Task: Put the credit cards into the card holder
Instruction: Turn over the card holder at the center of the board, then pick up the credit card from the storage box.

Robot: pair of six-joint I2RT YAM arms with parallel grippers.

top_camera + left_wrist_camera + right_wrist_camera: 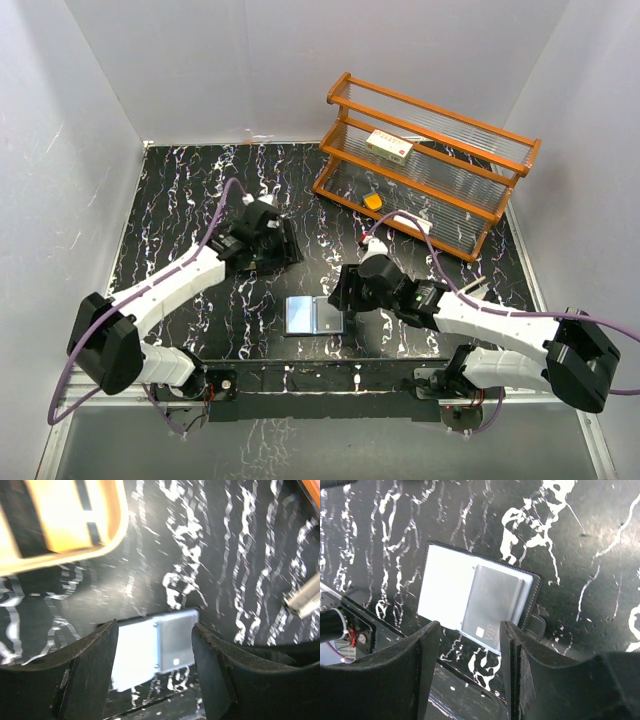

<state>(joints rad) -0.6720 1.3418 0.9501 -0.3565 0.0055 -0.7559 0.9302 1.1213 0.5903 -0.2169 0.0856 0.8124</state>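
Two claws gape wide, both empty. The left claw (155, 626) hangs beyond-left of the open card holder (312, 316) on the bench (200, 180), the right claw (470, 627) just beyond-right. Only the left wrist view shows a tan tray (107, 540). The right wrist view best shows the grey card (492, 605) on the card holder's right half.

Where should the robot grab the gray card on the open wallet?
Probably across the two long edges of the grey card, coming straight down: it lies flat on the open card holder, so only thin sides offer the jaws a hold.
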